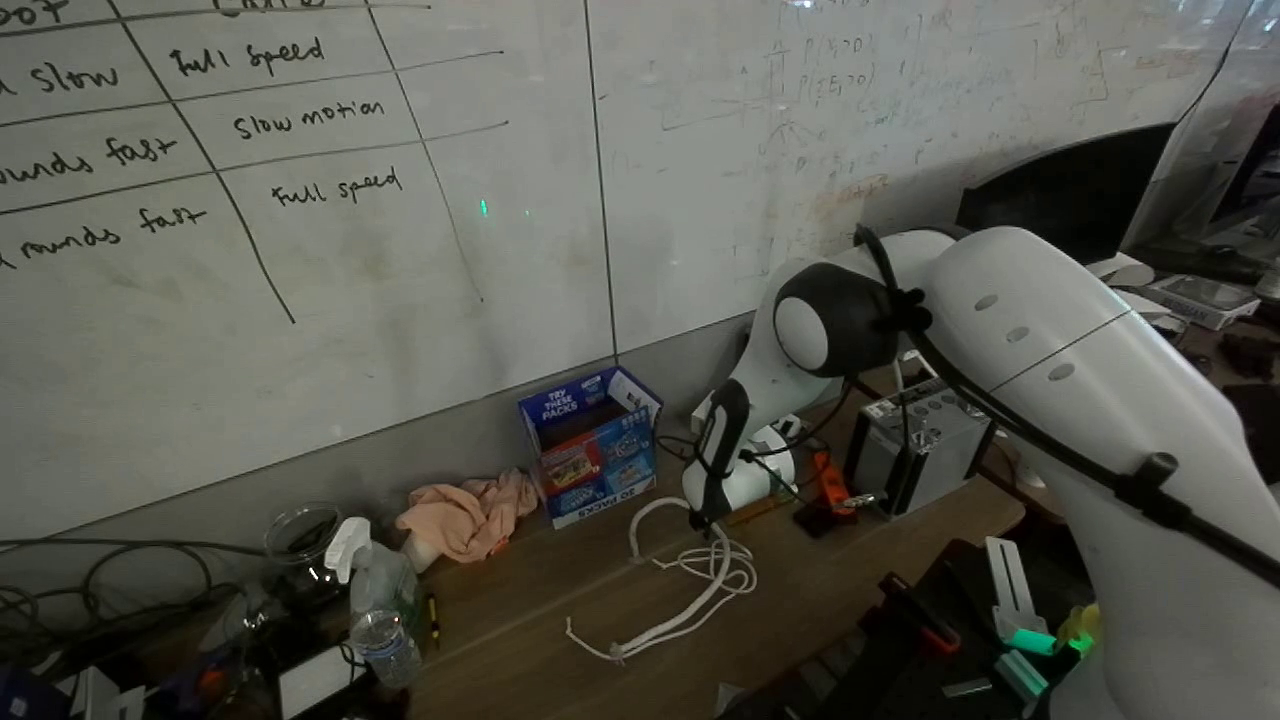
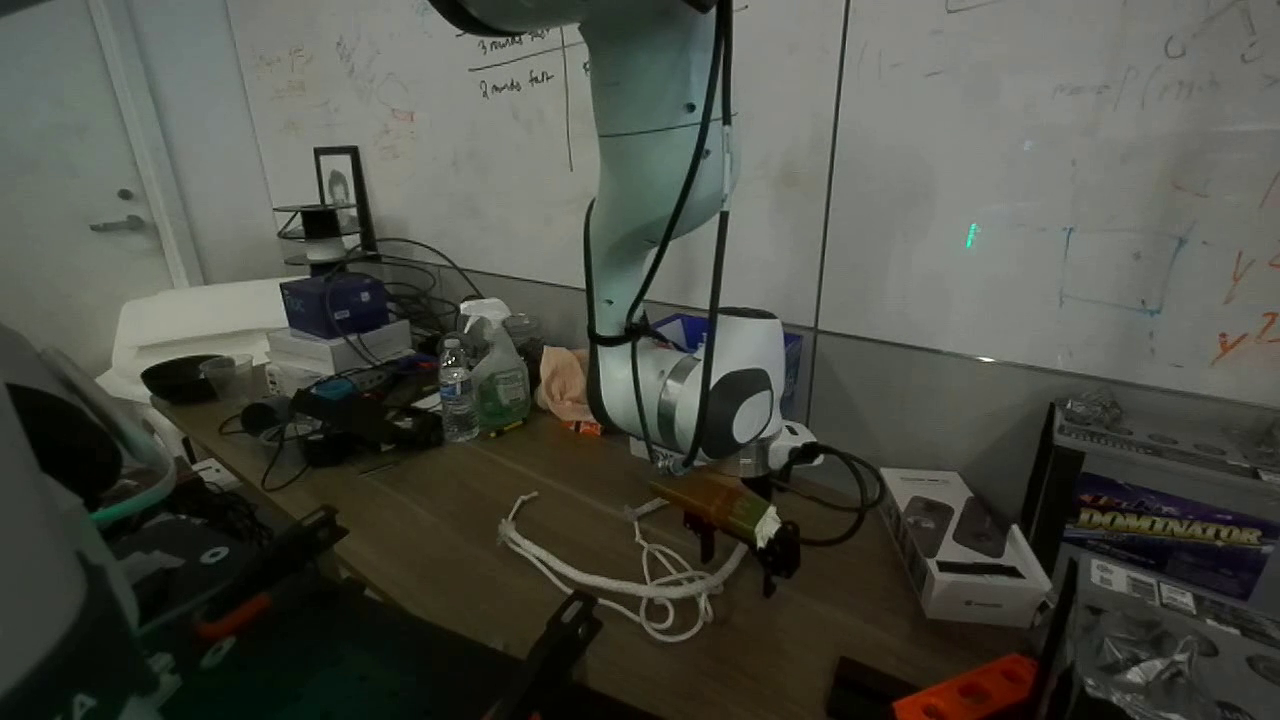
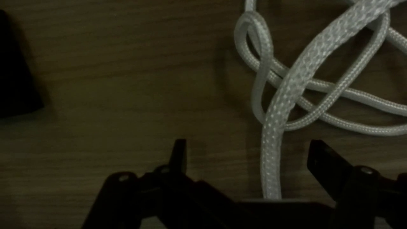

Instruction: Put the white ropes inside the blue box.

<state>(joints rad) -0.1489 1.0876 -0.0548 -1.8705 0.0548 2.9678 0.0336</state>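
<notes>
The whiteboard covers the far side of the scene, above the wooden table. The robot arm extends over the table, with its wrist low above the surface. The blue box stands at the far edge of the table, open at the top, its printed front panel facing near. The white ropes lie in loose loops on the table, outside the box and on its near side. The pinkish-beige cloth lies crumpled just left of the box. The gripper is positioned low over the ropes; its fingers are apart, and in the wrist view a thick rope section runs between them with a gap on each side. The spray bottle stands upright left of the cloth, and the water bottle stands just beside it.
</notes>
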